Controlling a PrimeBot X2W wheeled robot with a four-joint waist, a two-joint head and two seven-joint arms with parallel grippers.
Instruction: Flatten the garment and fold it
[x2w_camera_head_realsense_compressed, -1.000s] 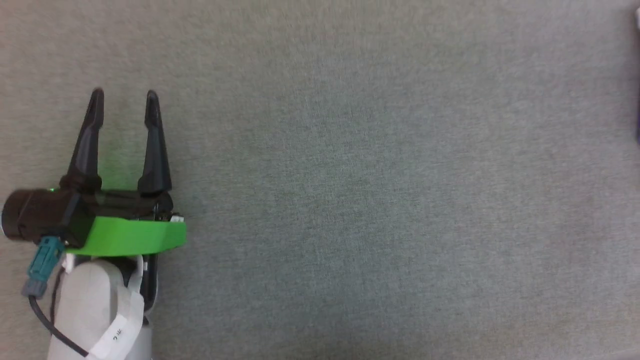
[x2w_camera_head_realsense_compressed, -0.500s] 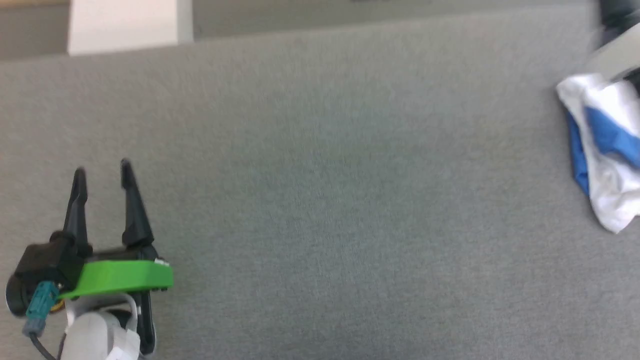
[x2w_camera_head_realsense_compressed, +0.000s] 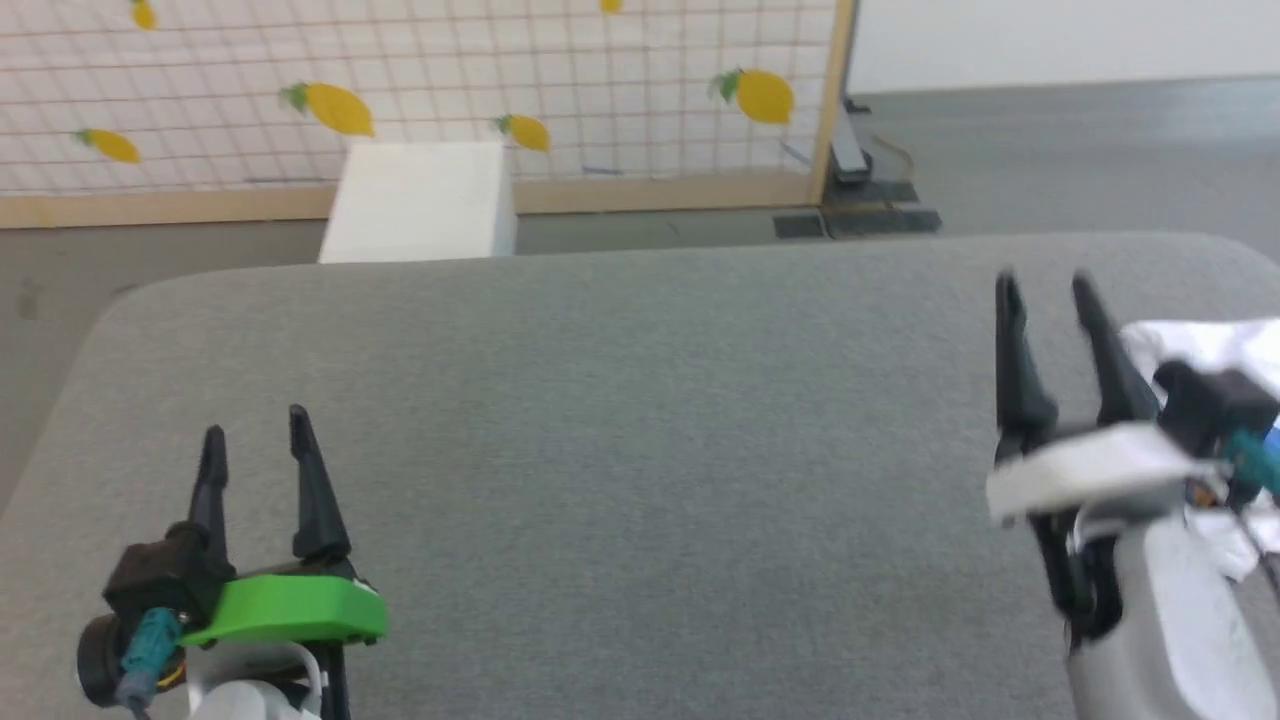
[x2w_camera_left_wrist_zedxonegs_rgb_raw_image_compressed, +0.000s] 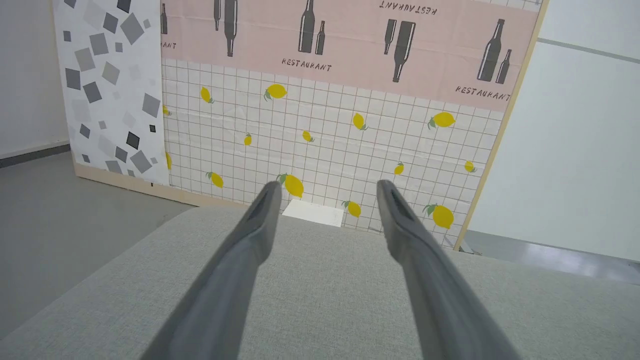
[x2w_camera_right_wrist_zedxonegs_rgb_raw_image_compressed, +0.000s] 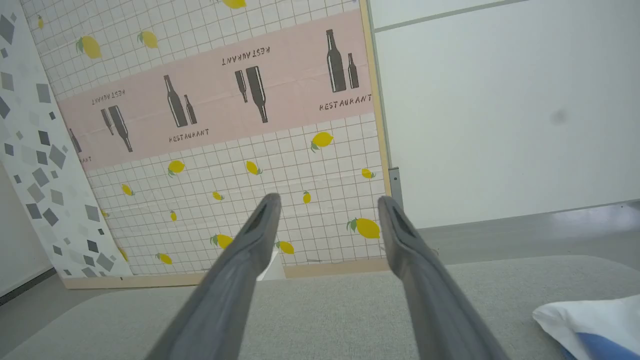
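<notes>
The garment (x2w_camera_head_realsense_compressed: 1205, 345) lies bunched at the far right of the grey table (x2w_camera_head_realsense_compressed: 640, 400), white with a bit of blue, partly hidden behind my right arm. In the right wrist view the garment (x2w_camera_right_wrist_zedxonegs_rgb_raw_image_compressed: 595, 322) shows at the lower right corner, white over blue. My right gripper (x2w_camera_head_realsense_compressed: 1045, 285) is open, just left of the garment and not touching it. My left gripper (x2w_camera_head_realsense_compressed: 255, 430) is open over bare table at the lower left. Both wrist views show the fingers (x2w_camera_left_wrist_zedxonegs_rgb_raw_image_compressed: 260, 220) (x2w_camera_right_wrist_zedxonegs_rgb_raw_image_compressed: 260, 225) spread with nothing between them.
A white box (x2w_camera_head_realsense_compressed: 420, 200) stands on the floor beyond the table's far edge. Behind it is a tiled panel with lemons (x2w_camera_head_realsense_compressed: 420, 90) in a wooden frame, with a metal foot (x2w_camera_head_realsense_compressed: 860, 190) at its right end.
The head camera has tilted up, bringing the table's far edge, the wall panel and my right gripper into view. Both grippers stay open.
</notes>
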